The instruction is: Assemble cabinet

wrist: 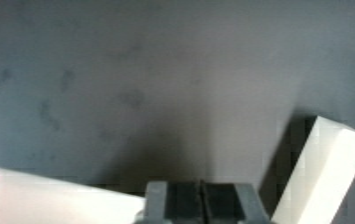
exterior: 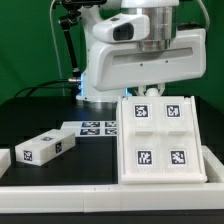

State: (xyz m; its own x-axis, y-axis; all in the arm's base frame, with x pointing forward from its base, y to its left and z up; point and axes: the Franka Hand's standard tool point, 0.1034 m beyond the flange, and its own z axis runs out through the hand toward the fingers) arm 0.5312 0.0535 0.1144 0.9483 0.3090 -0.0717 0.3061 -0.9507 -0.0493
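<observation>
The cabinet [exterior: 160, 140], a large white boxy body with two doors, each with two black-and-white tags, stands at the exterior view's right, leaning back. My gripper [exterior: 150, 92] hangs just behind its far top edge, under the big white hand. In the wrist view the gripper [wrist: 204, 203] has its two fingers pressed together with nothing between them, over dark table. White part edges show there on either side, one [wrist: 334, 170] and another [wrist: 49, 198]; I cannot tell which parts they are.
A small white tagged block [exterior: 45, 147] lies at the exterior view's left. The marker board [exterior: 98, 127] lies flat between it and the cabinet. A white rail [exterior: 100, 190] runs along the front. Another white piece [exterior: 3, 160] shows at the far left edge.
</observation>
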